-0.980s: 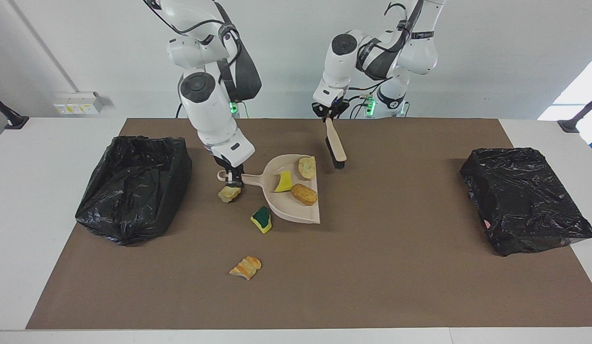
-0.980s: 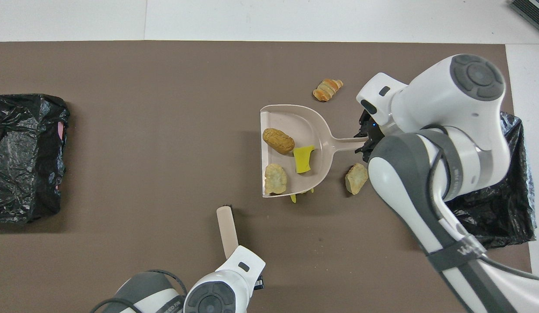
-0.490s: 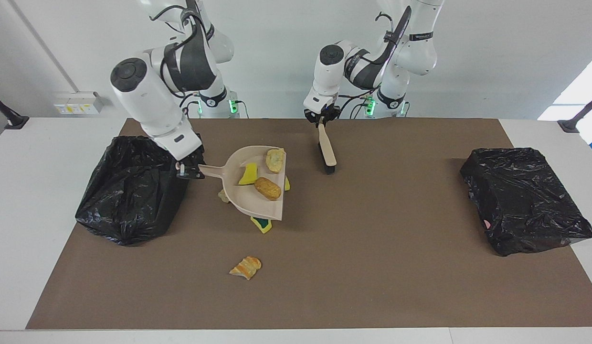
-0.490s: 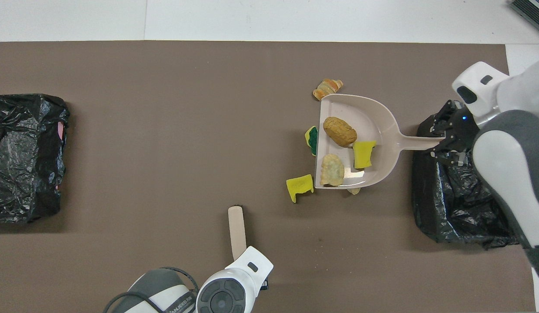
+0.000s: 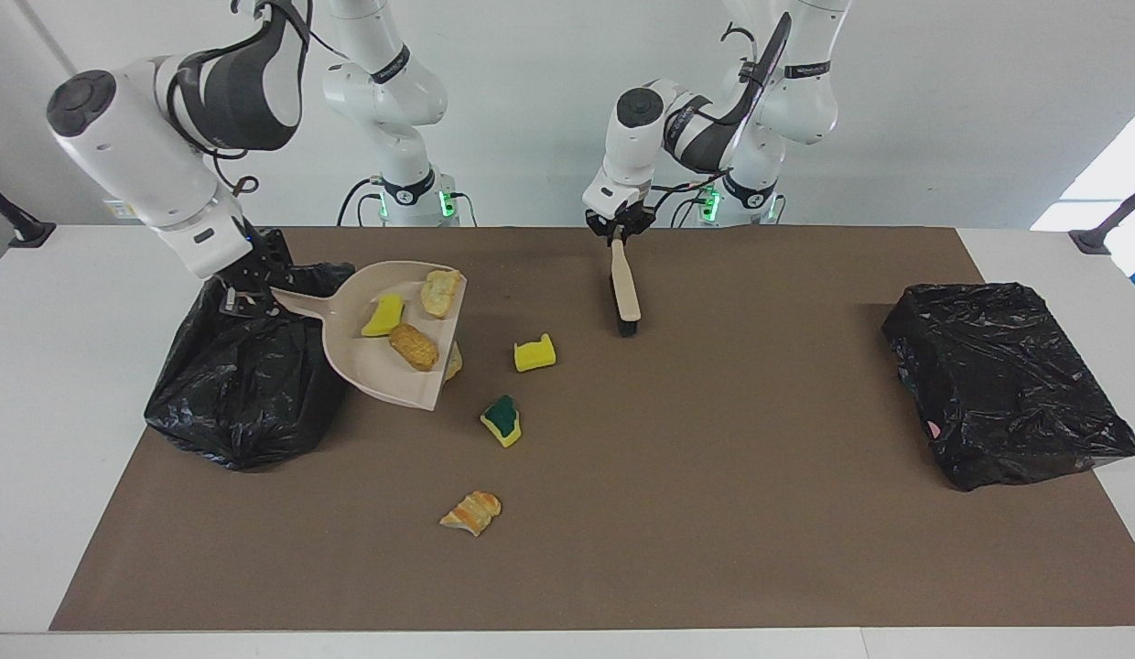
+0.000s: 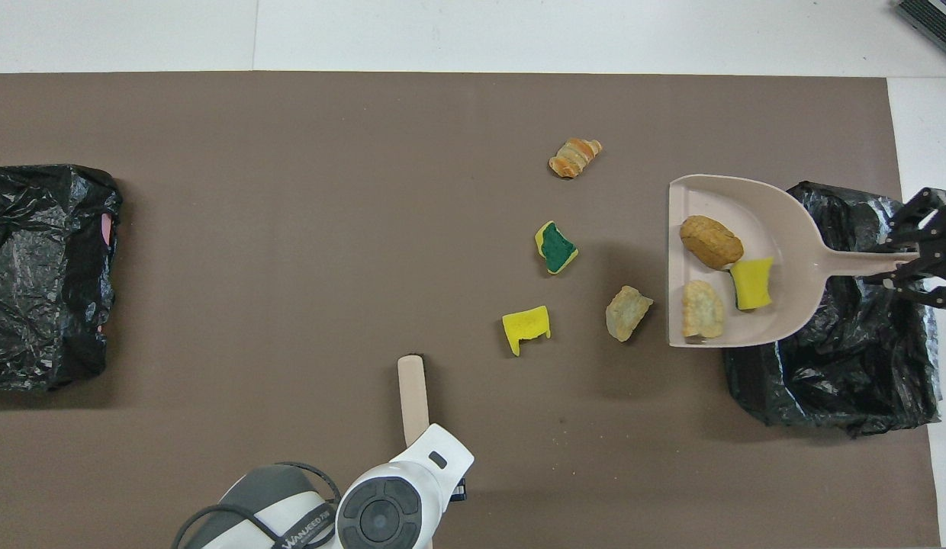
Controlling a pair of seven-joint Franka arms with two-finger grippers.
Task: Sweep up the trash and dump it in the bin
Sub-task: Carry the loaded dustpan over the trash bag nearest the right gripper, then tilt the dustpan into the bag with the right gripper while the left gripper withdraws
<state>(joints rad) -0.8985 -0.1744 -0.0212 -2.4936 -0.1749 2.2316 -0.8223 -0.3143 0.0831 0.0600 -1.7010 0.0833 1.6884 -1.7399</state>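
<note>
My right gripper (image 5: 247, 298) (image 6: 910, 259) is shut on the handle of the beige dustpan (image 5: 377, 368) (image 6: 755, 207), held in the air, its handle over the open black-bagged bin (image 5: 247, 403) (image 6: 831, 381) and its pan past the bin's rim. In the pan lie three bits of trash: a brown chunk (image 6: 710, 241), a yellow sponge bit (image 6: 751, 283) and a tan chunk (image 6: 702, 309). On the mat lie a tan chunk (image 6: 628, 313), a yellow sponge bit (image 5: 535, 353), a yellow-and-green sponge (image 5: 502, 421) and an orange-striped chunk (image 5: 470, 512). My left gripper (image 5: 618, 229) is shut on the brush (image 5: 625, 286), bristles down near the robots.
A second black-bagged bin (image 5: 1002, 384) (image 6: 46, 274) stands at the left arm's end of the brown mat, its top covered by plastic. White table shows around the mat's edges.
The right arm lifted the dustpan with its three scraps and carried it toward the bin at its end. That uncovered the scraps lying on the mat. The brush moved slightly.
</note>
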